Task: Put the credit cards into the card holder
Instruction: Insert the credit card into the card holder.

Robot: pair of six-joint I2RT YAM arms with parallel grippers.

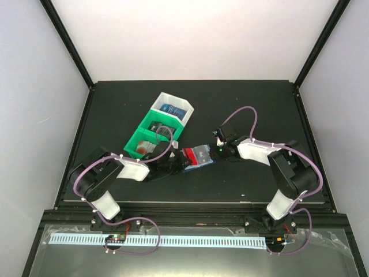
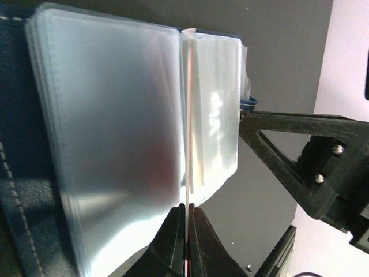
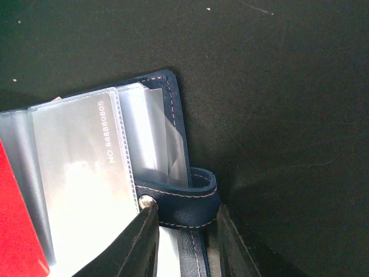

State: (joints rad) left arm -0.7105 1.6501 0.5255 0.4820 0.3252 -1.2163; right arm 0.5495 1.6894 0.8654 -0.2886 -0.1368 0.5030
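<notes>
The card holder (image 1: 202,154) lies open on the dark table, its clear sleeves (image 2: 115,144) fanned out. My left gripper (image 1: 176,163) (image 2: 188,206) is shut on a red-and-white credit card (image 1: 188,154), seen edge-on (image 2: 188,115) between two sleeves. That card's red face (image 3: 14,231) shows at the left of the right wrist view. My right gripper (image 1: 215,151) (image 3: 185,209) straddles the holder's dark blue snap tab (image 3: 184,199), with a finger against each end of it. More credit cards (image 1: 171,108) lie in the bin.
A green-and-white three-compartment bin (image 1: 151,124) stands just left of and behind the holder, close to my left arm. Black frame posts rise at the table's far corners. The right gripper's black finger (image 2: 288,144) reaches into the left wrist view.
</notes>
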